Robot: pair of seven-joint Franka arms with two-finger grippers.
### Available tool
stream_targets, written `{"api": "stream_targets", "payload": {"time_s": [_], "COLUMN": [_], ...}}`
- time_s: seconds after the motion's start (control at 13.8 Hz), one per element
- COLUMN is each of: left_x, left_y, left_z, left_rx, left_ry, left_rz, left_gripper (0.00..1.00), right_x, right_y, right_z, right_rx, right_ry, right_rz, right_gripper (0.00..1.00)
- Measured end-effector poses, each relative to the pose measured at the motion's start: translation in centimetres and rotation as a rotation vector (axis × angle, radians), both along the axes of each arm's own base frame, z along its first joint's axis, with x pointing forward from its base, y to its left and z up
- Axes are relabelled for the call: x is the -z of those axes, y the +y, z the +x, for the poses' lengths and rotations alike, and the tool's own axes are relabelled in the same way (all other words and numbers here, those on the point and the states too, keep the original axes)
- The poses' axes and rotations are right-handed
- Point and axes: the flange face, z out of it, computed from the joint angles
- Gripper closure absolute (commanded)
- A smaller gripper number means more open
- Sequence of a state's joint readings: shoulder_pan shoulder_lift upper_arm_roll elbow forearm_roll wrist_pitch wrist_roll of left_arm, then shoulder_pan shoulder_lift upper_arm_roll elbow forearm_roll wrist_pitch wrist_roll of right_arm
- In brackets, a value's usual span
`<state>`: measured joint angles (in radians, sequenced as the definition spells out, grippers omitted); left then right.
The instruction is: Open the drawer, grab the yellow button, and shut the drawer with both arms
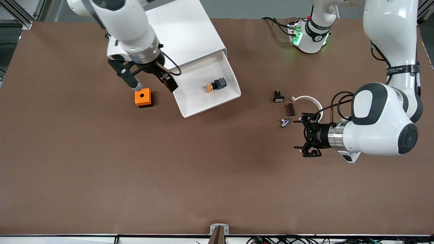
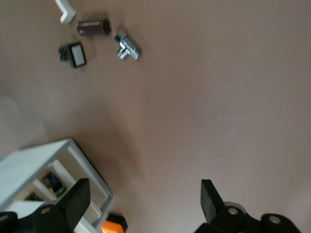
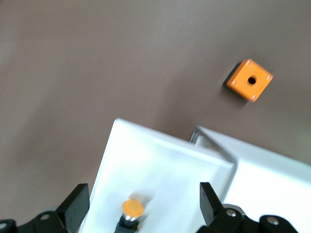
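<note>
Front view: drawer out, button exposed

Button (image 1: 214, 84) lies in the pulled-out drawer (image 1: 222, 100), reachable from above. Right gripper (image 1: 153, 85), fingers spread, hovers over the drawer's edge beside the orange cube (image 1: 143, 98). Left gripper (image 1: 308, 136), fingers spread, moves near small parts.

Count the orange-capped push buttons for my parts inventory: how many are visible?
1: the button lies in the pulled-out drawer. The lower drawers may hide others.

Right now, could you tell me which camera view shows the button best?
The front view: the button lies whole in the open drawer. The right wrist view shows only its cap at the frame's edge; the left wrist view doesn't show it.
</note>
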<state>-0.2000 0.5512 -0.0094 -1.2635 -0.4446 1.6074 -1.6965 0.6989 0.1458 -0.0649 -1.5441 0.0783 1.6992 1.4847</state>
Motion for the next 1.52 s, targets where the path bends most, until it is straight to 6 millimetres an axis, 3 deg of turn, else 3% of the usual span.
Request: {"api": "stream_targets", "payload": {"time_s": [0.29,0.65,0.87,1.16,1.52], "left_x": [-1.7,-3.4,-4.1,-4.1,-3.7], "left_y": [-0.1,-1.0,-3.8,-6.1,-8.5], "left_z": [-0.4,-1.4,-3.2,-5.1,-6.5], "left_rx": [0.230,0.477,0.631,0.773,0.845], "left_ry": [-0.122,-0.225,-0.251,-0.260,-0.262], "left_rz": [-0.046,-0.038,0.004,0.063,0.058], "left_gripper": [0.00,0.00,0.00,0.00,0.00], "right_x": [2.9,6.9,8.6,12.2,15.3], "right_y": [4.5,10.0,12.2,14.8,16.3], "right_z": [-1.3,-4.5,-5.9,-7.1,-7.6], "right_rx": [0.093,0.160,0.193,0.234,0.250], "right_ry": [-0.012,0.000,0.006,-0.003,0.001], "right_rz": [0.012,-0.002,-0.014,-0.042,-0.061], "right_gripper": [0.00,0.00,0.00,0.00,0.00]}}
